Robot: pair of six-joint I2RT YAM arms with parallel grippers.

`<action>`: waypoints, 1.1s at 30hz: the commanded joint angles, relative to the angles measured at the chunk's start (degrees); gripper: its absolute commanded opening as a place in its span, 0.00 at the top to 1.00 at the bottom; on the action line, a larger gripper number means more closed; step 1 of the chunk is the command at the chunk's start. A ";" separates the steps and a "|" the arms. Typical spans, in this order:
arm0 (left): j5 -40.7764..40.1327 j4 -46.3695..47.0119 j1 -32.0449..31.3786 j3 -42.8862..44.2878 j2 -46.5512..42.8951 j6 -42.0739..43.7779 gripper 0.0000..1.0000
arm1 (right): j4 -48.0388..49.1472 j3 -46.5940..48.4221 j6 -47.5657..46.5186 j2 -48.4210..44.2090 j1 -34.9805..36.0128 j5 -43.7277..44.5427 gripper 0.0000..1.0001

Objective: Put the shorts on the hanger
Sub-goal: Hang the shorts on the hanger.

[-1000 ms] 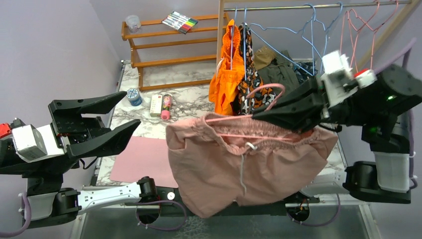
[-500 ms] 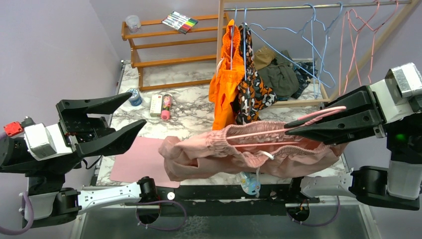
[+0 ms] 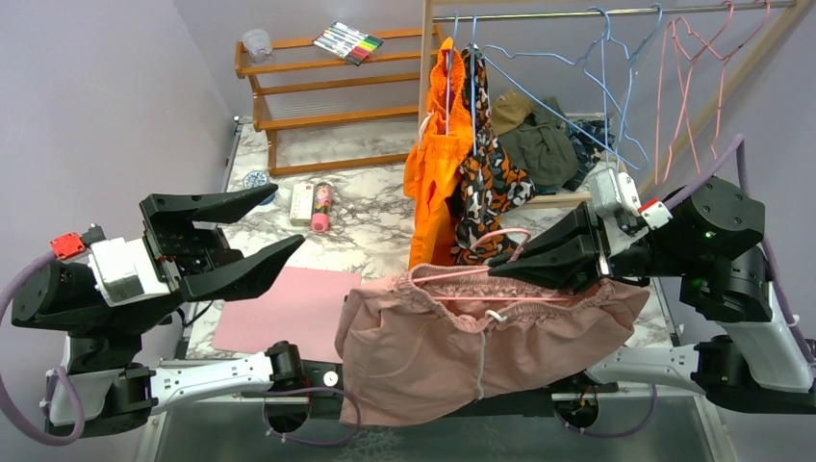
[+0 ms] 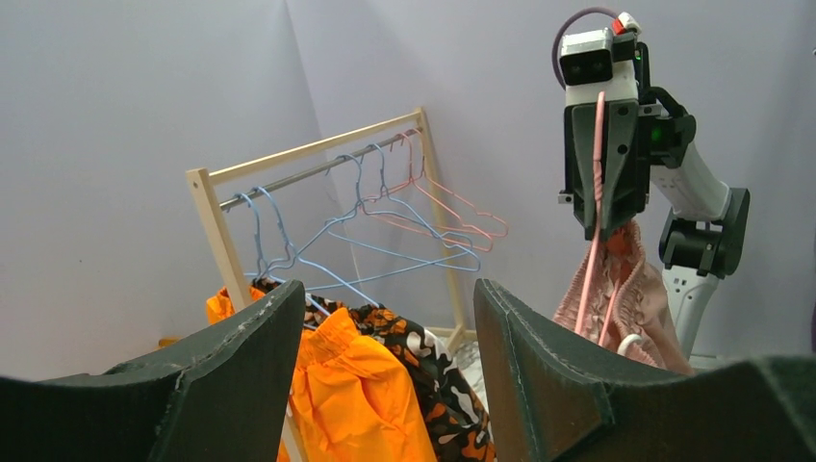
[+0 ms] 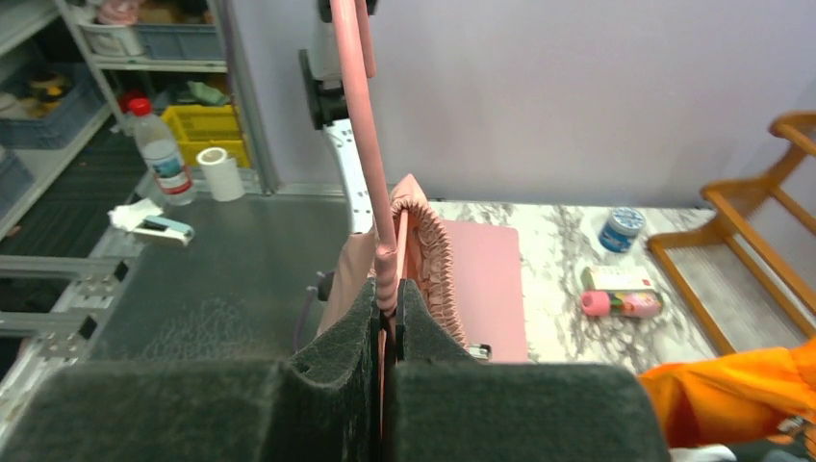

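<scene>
The right pincer (image 3: 496, 262) is pressed together on the thin wire of the pink hanger (image 3: 473, 273), holding it in the air over the near right part of the marble table (image 3: 366, 207). The dusty-pink shorts (image 3: 452, 346) hang from the hanger by their gathered waistband, with the legs dangling past the table's front edge. The left pincer (image 3: 287, 217) stands spread and empty, well apart from the cloth. The main risk, as I judge it, is that so thin a wire may swivel between the pads under the weight of the fabric, letting the waistband slide along the bar and drop off. A quick swing would make this more likely, and no second grip steadies the shorts. The top view alone shows the whole drape and the white drawstring. The right wrist view shows the pads closed tight on the wire. The left wrist view shows the hanger hanging upright beside the wooden rail (image 4: 318, 168).
</scene>
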 commanded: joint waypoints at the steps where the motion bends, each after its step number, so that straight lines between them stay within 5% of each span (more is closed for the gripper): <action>1: -1.02 -0.42 -0.06 -1.29 -0.04 -0.22 0.32 | 0.84 2.64 -2.44 -0.78 0.03 6.05 0.99; 13: 4.03 -4.06 -0.04 -3.81 4.61 -2.24 0.31 | -0.68 0.68 -5.00 -1.05 0.07 12.50 0.99; 21: 11.28 -0.16 -0.03 4.80 11.73 -1.04 0.31 | 1.58 20.10 -0.99 4.99 0.05 -3.49 0.99; 33: 11.72 2.51 -0.07 4.99 11.07 -1.44 0.31 | -0.55 3.71 -4.82 1.25 0.07 7.93 0.99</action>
